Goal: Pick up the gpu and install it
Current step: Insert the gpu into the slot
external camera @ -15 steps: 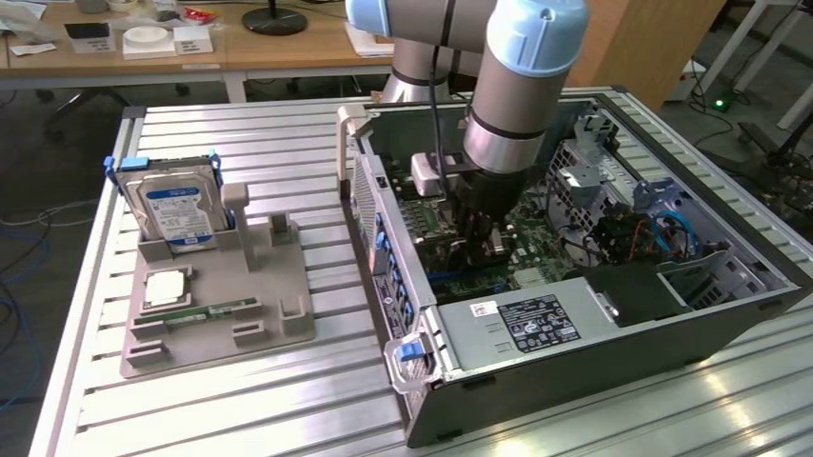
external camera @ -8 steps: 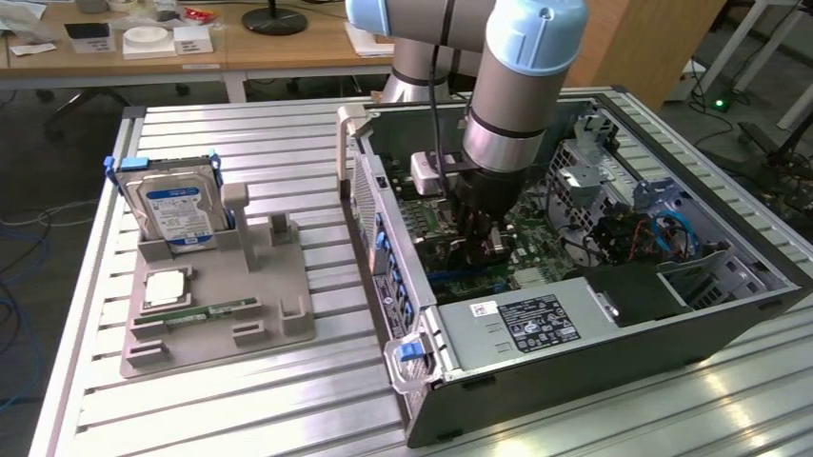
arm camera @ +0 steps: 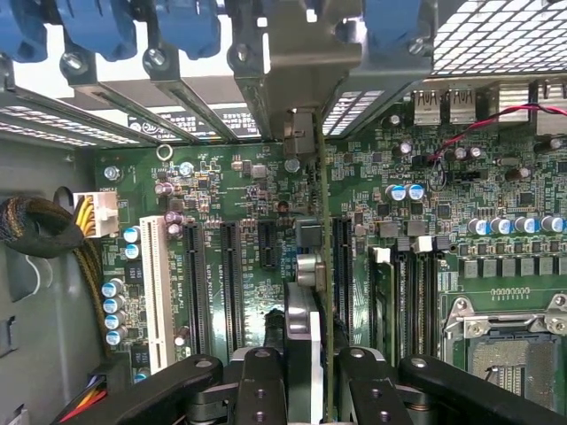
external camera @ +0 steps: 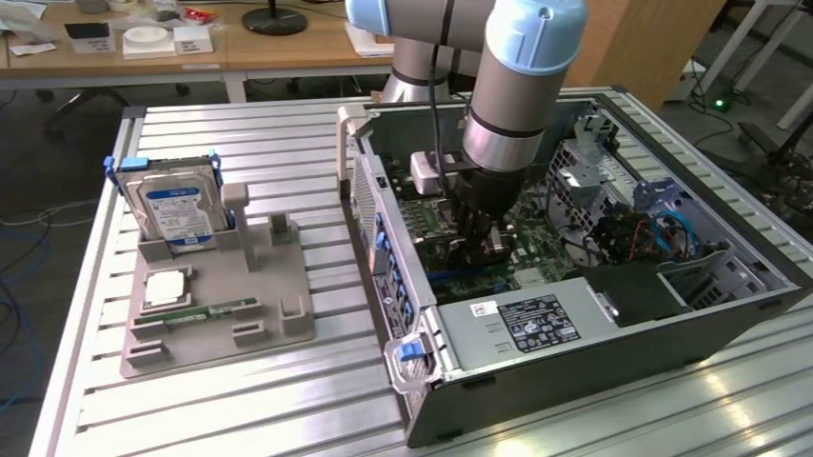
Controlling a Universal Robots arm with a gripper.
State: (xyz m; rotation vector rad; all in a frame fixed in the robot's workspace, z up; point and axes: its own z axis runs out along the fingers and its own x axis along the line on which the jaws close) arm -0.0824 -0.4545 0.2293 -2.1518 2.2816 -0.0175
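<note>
The gripper point(arm camera: 306, 376) sits nearest the wrist camera, its two black fingers point(arm camera: 257, 390) pressed against either face of the gpu point(arm camera: 321, 292), which stands edge-on between them. Seen this way the card is little more than a thin green line with a dark cooler block on one side; its silver end bracket point(arm camera: 301, 97) reaches up to the slot covers at the rear wall of the computer case point(external camera: 610, 367). The card's lower edge meets the motherboard point(arm camera: 221, 195) among the long black expansion slots, but whether it is fully seated cannot be made out. The finger bases are cut off by the picture's edge.

In the exterior view the arm point(external camera: 515, 105) reaches down into the open case and hides most of the card and the gripper's tips; only a dark shape point(external camera: 481, 238) shows under the wrist. The jaws are closed part-way, clamped on the gpu.

On the slatted metal worktop point(external camera: 228, 400), toward the exterior view's left edge, a grey parts holder point(external camera: 273, 286) carries an upright hard drive point(external camera: 175, 214) with a blue-white label, a processor point(external camera: 168, 288) and a narrow green memory stick point(external camera: 204, 312). The grey power supply point(external camera: 534, 328) lies at the case's near corner
</note>
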